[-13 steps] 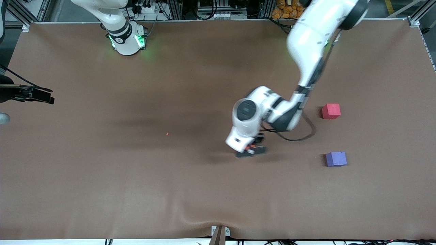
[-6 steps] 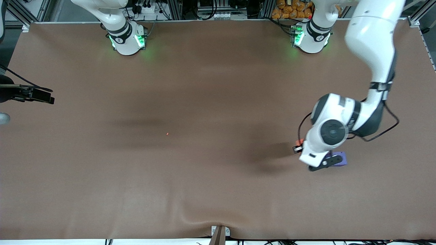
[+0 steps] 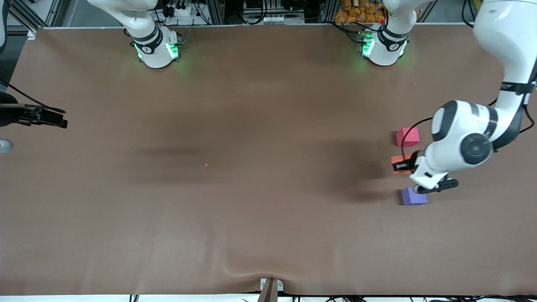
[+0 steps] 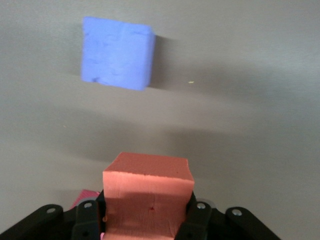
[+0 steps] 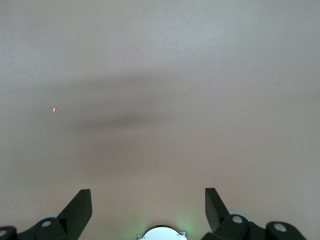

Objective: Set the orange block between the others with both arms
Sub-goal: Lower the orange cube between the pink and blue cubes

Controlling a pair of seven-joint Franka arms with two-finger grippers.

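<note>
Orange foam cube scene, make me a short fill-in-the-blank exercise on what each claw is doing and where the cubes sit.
1. The left claw is shut on the ____ foam cube.
2. That cube is over the gap between the pinkish-red foam cube and the ____ foam cube.
3. The right claw is ____ and holds nothing.

Missing words: orange; purple; open

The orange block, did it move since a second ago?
Yes. The left pincer carried the orange block toward the left arm's end of the table; it is now between the pinkish-red cube and purple cube.
</note>
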